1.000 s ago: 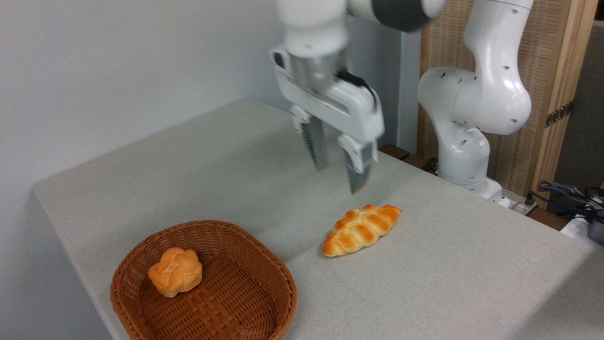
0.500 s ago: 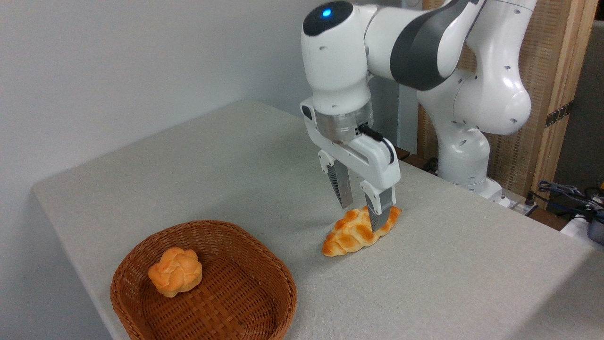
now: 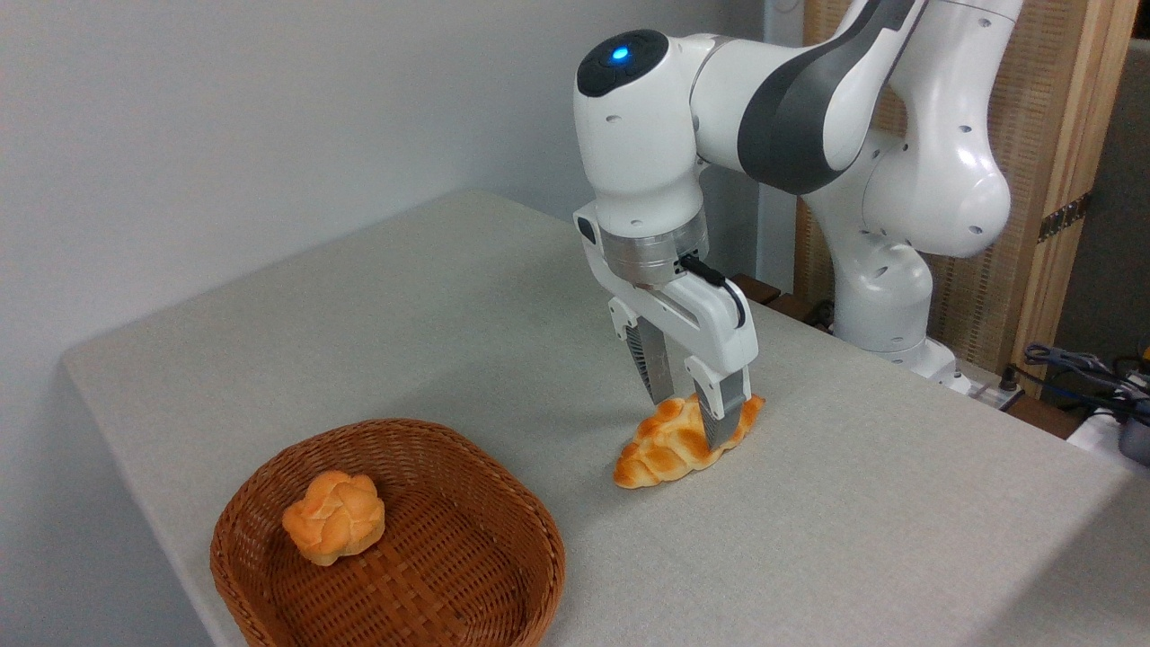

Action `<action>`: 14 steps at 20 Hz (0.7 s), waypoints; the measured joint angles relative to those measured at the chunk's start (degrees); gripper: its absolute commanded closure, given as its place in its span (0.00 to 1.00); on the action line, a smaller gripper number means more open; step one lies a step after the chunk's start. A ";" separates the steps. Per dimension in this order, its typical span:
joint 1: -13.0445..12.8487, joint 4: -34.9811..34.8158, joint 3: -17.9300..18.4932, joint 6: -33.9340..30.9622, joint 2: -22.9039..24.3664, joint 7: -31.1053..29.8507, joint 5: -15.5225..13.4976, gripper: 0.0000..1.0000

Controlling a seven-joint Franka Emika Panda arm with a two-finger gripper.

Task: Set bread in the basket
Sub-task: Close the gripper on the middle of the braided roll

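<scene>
Grey desk (image 3: 377, 323): hand (image 3: 690, 420) straddles the bread (image 3: 669, 442), fingers spread either side, not clamped yet. Basket (image 3: 485, 503) sits at its 8 o'clock.

My arm's smooth white shell (image 3: 934, 193) looks like glossy plastic, with a matt dark grey band at one joint and a brushed silvery metal ring above my white plastic pincer (image 3: 690, 420), whose grey fingers (image 3: 655, 359) show a ribbed, dull face. The long braided golden-orange loaf (image 3: 669, 443) has a shiny, glazed-looking crust with browned ridges. The small round knotted orange bun (image 3: 334, 518) looks equally glazed. It lies in the shallow round brown wicker basket (image 3: 503, 503), woven in rough strips with a faint sheen. The pale grey table cover (image 3: 377, 323) looks like matt cloth with a fine grain. Behind me stands a woven tan panel framed in pale, smooth wood (image 3: 1069, 162).
</scene>
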State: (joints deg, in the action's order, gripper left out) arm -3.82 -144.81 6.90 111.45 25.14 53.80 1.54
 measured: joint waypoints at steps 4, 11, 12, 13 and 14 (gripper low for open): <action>-0.06 -0.24 0.00 0.12 -0.06 0.30 0.06 0.18; -0.06 -0.56 0.00 0.14 -0.22 3.30 0.10 0.58; -0.06 -0.56 0.00 0.14 -0.23 3.32 0.17 0.58; -0.06 -0.57 0.00 0.14 -0.24 3.32 0.22 0.58; -0.06 -0.60 0.00 0.14 -0.26 3.32 0.27 0.58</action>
State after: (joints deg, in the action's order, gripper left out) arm -3.87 -145.41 6.90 111.59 24.88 57.12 1.81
